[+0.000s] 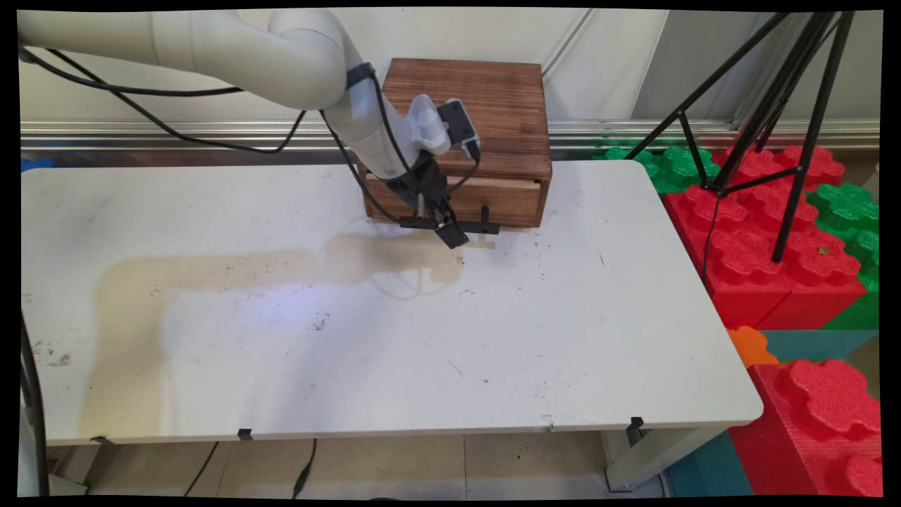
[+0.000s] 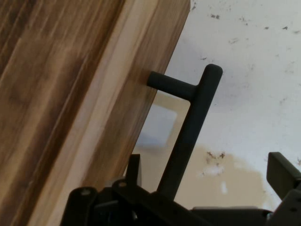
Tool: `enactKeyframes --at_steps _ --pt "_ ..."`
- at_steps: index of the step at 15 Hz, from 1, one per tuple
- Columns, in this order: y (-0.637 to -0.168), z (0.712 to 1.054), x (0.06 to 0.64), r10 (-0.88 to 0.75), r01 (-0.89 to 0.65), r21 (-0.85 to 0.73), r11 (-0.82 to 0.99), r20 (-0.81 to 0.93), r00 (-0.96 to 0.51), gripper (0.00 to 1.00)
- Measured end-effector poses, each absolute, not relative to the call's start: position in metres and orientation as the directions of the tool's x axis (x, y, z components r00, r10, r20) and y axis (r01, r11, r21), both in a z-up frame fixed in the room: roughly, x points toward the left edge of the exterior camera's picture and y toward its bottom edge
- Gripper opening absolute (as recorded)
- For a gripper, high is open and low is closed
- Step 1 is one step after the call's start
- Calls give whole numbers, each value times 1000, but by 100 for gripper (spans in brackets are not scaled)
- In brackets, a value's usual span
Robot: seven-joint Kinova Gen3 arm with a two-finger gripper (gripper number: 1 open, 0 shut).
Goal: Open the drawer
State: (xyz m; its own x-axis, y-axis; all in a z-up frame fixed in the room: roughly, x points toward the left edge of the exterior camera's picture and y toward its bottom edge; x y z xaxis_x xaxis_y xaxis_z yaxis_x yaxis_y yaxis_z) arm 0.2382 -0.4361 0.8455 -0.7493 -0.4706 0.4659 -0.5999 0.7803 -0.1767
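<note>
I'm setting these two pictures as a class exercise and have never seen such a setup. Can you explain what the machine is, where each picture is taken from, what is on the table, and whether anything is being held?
The machine is a white robot arm ending in a black two-finger gripper. The wide picture comes from a fixed camera looking down across the white table. The close picture comes from a camera on the hand itself, looking along the gripper.

On the table, at its far edge, stands a brown wooden box with a drawer. The drawer has a black bar handle.

The gripper is open, its fingers on either side of the handle. Nothing is gripped.
</note>
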Motion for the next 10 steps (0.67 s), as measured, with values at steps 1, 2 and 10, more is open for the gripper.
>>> enactKeyframes --at_steps 1,2,10 --pt "-438 842 236 -471 -598 -178 782 460 -753 100" --pt "-440 838 233 -472 -597 -179 782 455 -755 100" --pt "-449 814 218 -487 -595 -176 785 419 -766 100"
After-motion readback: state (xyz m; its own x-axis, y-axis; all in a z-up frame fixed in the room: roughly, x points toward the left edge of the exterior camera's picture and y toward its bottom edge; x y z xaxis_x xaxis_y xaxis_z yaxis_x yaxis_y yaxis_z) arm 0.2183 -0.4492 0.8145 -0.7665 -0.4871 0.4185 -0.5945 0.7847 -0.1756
